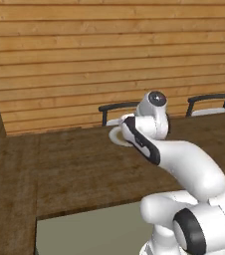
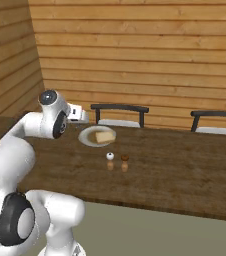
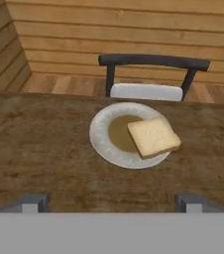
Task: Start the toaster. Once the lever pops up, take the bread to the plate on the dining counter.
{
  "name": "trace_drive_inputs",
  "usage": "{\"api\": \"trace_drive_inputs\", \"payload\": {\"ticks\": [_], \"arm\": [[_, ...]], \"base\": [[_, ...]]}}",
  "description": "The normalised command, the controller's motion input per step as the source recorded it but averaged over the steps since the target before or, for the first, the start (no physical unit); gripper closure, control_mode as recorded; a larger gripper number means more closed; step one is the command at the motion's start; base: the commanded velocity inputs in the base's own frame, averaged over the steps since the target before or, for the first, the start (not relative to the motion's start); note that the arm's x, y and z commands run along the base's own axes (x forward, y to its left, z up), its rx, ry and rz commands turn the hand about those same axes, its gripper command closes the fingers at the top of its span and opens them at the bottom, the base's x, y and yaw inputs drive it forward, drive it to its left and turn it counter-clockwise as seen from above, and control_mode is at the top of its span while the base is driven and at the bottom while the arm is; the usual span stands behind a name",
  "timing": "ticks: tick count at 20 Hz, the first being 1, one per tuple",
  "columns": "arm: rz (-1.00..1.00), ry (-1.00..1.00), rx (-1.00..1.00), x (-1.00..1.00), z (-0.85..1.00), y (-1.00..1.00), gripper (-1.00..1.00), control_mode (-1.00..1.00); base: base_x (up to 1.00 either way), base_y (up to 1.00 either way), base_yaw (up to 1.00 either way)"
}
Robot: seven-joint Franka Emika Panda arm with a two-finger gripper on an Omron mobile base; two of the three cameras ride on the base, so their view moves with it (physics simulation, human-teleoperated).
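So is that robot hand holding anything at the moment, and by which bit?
Nothing. The gripper is open with its fingertips wide apart and empty, while the bread lies on the plate.

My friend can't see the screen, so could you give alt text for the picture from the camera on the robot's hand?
A slice of bread lies on a round white plate on a dark wood counter, its corner overhanging the rim. Behind stands a dark chair before a plank wall, and the open gripper shows at the bottom.
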Motion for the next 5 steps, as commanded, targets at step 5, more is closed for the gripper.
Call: {"api": "trace_drive_inputs", "payload": {"ticks": [5], "arm": [[0.00,0.16,0.00,-0.91,0.77,0.00,-1.00,-1.00]], "base": [[0.00,0.00,0.00]]}}
